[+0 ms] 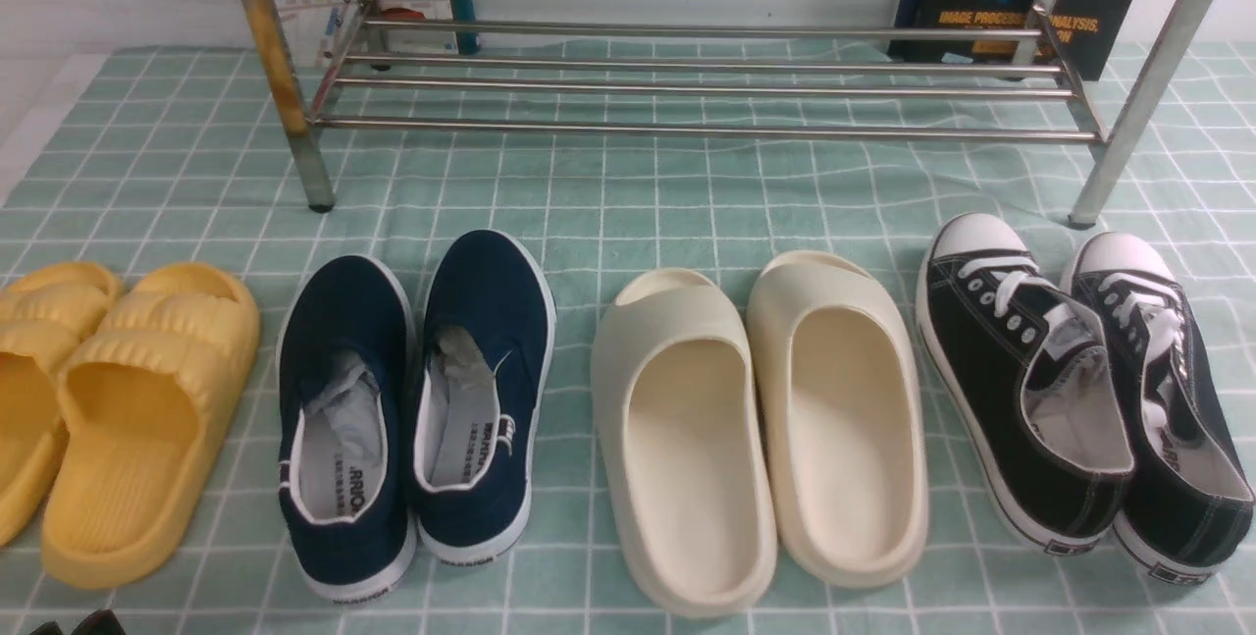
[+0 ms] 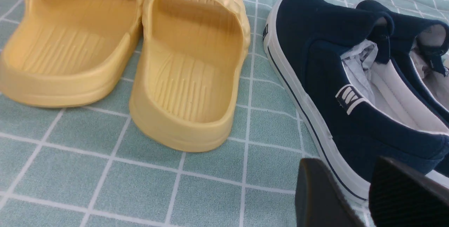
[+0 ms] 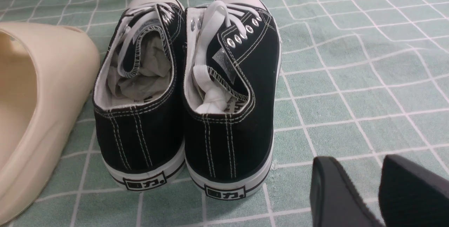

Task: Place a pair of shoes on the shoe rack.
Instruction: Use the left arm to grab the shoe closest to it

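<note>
Plainly, the pair of shoes (image 1: 388, 350) lies at seven o'clock on the checked cloth (image 1: 638, 193), toes toward the shoe rack (image 1: 687, 131) at twelve. The canvas is probably light and floppy, so the stiffer heel collar looks the best hold. Close by, yellow slides (image 1: 147, 399) sit at their nine, cream slides (image 1: 834, 399) at three. The left gripper (image 2: 354, 185) and right gripper (image 3: 357, 174) hang partly parted, holding nothing.

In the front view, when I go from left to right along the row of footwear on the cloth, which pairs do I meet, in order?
yellow slides → navy slip-on sneakers → cream slides → black lace-up sneakers
</note>
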